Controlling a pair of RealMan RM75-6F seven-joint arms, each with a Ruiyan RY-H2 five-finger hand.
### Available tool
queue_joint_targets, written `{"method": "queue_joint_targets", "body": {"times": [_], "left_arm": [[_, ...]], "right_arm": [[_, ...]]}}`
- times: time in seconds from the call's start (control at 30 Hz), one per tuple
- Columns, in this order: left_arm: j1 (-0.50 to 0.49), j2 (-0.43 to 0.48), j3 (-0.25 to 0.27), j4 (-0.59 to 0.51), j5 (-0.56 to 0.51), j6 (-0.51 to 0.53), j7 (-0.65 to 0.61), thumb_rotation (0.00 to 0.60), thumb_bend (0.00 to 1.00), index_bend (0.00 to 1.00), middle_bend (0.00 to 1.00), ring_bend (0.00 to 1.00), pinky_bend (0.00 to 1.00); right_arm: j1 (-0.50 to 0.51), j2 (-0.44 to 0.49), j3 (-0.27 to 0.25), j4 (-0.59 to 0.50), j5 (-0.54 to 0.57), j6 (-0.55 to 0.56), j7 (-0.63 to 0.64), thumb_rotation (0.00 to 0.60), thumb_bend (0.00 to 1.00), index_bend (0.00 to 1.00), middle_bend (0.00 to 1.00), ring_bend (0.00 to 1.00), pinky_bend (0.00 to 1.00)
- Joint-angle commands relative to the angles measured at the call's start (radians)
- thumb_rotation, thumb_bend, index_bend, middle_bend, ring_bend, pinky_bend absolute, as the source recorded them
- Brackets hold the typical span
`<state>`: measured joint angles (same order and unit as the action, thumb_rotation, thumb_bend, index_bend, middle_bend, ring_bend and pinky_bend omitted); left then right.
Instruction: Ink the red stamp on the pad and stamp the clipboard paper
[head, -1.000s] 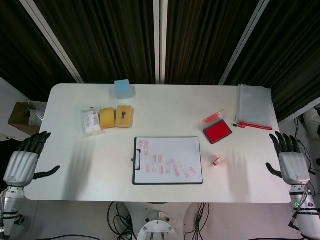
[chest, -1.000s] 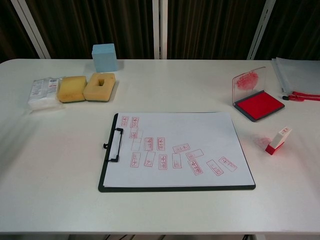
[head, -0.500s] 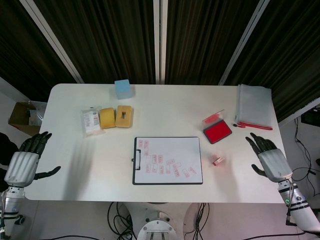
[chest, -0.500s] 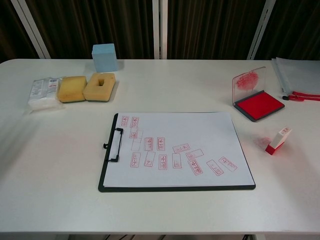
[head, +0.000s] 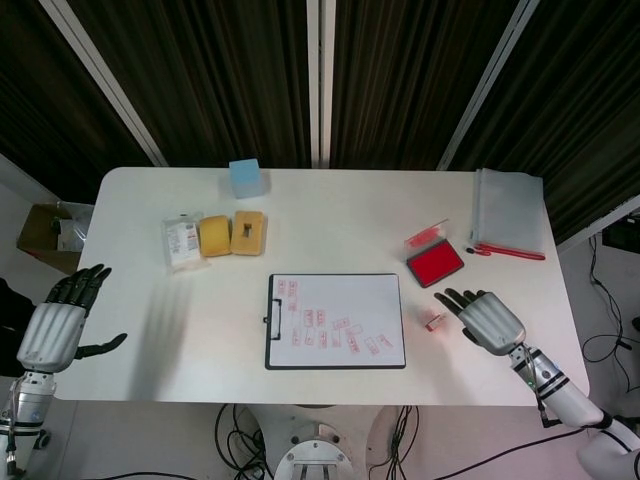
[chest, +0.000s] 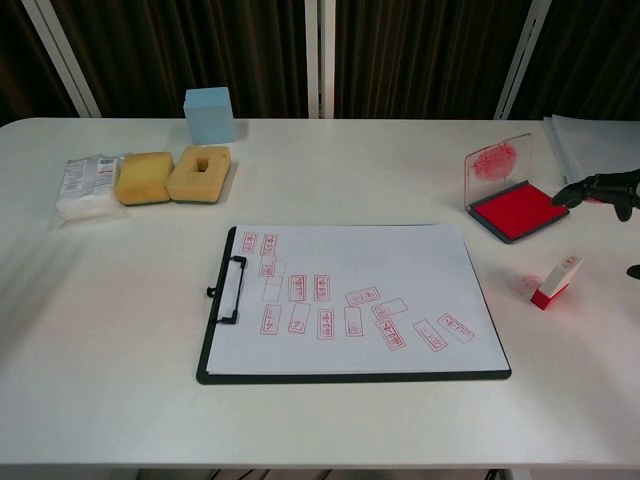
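The red stamp (chest: 555, 281) lies tipped on its side on the white table (head: 330, 215), just off the right edge of the clipboard (chest: 352, 375) and nearer you than the ink pad (chest: 518, 211). Nothing holds it. The pad sits open, its clear lid (chest: 497, 163) raised behind the red ink surface (the lid carries red smears).

Your right hand (head: 487, 319) hovers just beside the stamp on its outer side, palm down, fingers spread and empty; in the chest view only its dark fingertips (chest: 598, 186) enter from the right edge, at the right corner of the pad. Contact with the stamp cannot be confirmed in either view.

The clipboard paper (chest: 350, 298) already bears many red rectangular impressions, clustered toward the clip (chest: 230, 290) and along the near half.

Your left hand (head: 56, 330) is off the table's left edge, open, fingers apart, holding nothing.

Further out: two yellow sponges (chest: 172, 176) and a wrapped packet (chest: 84, 185) at the far left, a light blue block (chest: 208, 114) behind them, and a grey pouch (head: 508, 209) with a red pen (head: 508, 251) at the far right.
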<state>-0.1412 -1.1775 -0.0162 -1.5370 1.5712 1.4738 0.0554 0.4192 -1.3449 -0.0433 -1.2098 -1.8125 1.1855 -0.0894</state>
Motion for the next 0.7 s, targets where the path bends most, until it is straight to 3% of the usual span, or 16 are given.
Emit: {"method": "queue_joint_targets", "body": {"times": [0.03, 0.7], "left_arm": [[0.0, 0.0, 0.0, 0.001, -0.001, -0.001, 0.0, 0.442, 0.12, 0.07, 0.07, 0.1, 0.18], [-0.005, -0.01, 0.003, 0.016, -0.009, -0.015, -0.008, 0.441, 0.12, 0.07, 0.07, 0.1, 0.18]], "right_arm": [[0.018, -0.042, -0.015, 0.05, -0.01, -0.008, 0.022, 0.6, 0.18, 0.22, 0.23, 0.42, 0.64], [0.027, -0.229, -0.046, 0.336, -0.017, 0.106, 0.181, 0.6, 0.18, 0.42, 0.38, 0.42, 0.64]]}}
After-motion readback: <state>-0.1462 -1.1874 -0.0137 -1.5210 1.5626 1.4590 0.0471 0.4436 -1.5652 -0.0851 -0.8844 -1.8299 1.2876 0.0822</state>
